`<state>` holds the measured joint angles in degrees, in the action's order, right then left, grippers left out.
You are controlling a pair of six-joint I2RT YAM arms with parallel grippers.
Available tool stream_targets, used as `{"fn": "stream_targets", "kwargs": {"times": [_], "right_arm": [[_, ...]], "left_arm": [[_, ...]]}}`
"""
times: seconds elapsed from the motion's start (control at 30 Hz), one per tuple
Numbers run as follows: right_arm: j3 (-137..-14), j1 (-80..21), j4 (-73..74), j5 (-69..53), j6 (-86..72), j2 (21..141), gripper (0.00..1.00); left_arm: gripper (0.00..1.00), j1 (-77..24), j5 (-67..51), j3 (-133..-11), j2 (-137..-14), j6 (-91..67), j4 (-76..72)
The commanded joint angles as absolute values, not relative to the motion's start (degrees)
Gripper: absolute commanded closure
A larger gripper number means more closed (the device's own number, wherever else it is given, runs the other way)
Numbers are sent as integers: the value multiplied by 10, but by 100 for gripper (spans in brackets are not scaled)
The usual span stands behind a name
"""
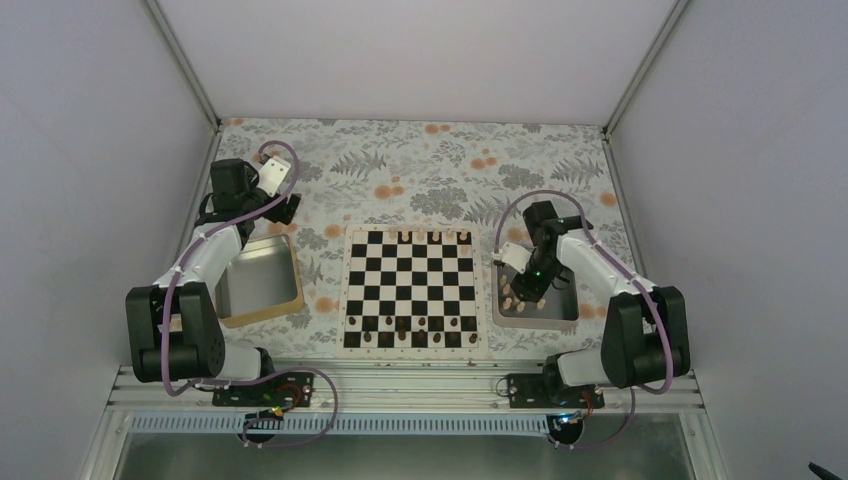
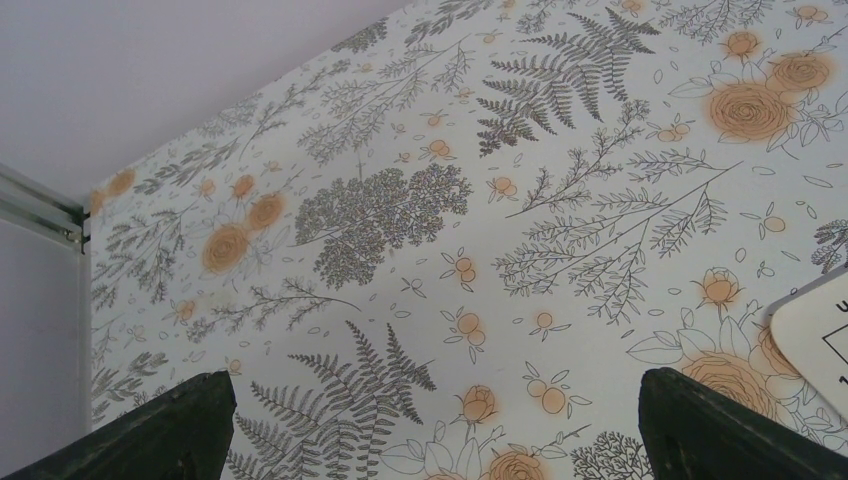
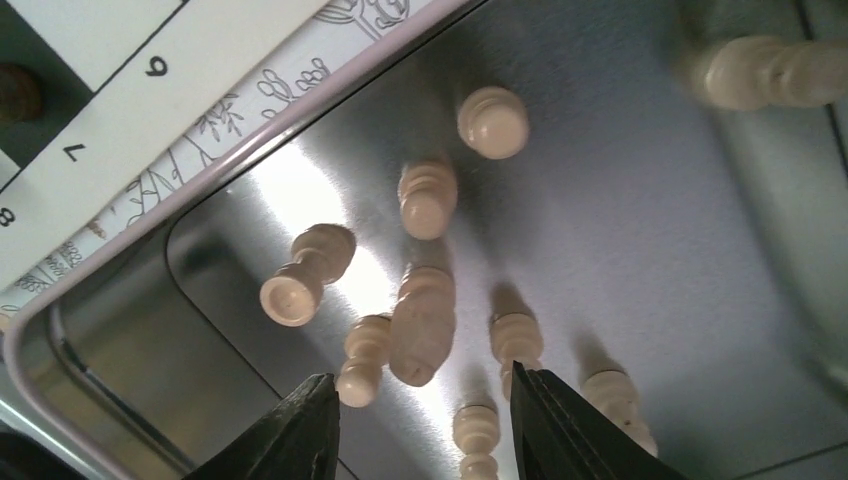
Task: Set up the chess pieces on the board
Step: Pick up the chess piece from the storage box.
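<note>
Chess pieces point(image 1: 509, 293) lay mostly in the right tray point(image 1: 572, 318), just beside the board point(image 1: 410, 290) and directly beneath the right gripper point(image 1: 527, 297). About five more stood on the board's far rank, and dark chessmen point(image 1: 405, 330) occupied its near ranks. One board and two trays were counted. The left gripper point(image 1: 285, 207) sat past the far corner of the left tray point(image 1: 262, 314), well apart from every pale piece. Left wrist view: both fingers point(image 2: 150, 435) were spread wide and grasped nothing, above the floral table cover point(image 2: 400, 200), with one board corner at the right edge. Right wrist view: nine pale pieces were counted in the tray, one of them blurred. The jaws were parted and released, and one toppled piece lay just beyond the gap between the fingertips, none gripped.
</note>
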<state>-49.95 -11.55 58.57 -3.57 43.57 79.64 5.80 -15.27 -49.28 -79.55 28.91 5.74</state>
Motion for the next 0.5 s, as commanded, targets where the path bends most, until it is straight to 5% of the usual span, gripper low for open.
{"fn": "stream_targets", "kwargs": {"times": [0.0,0.47], "right_arm": [[-489,-117,584,-63,423,779,55],[-484,-118,556,-64,416,782,58]], "left_arm": [[0,61,-167,-501,-786,287,56],[0,62,-168,-502,-792,288,55]]}}
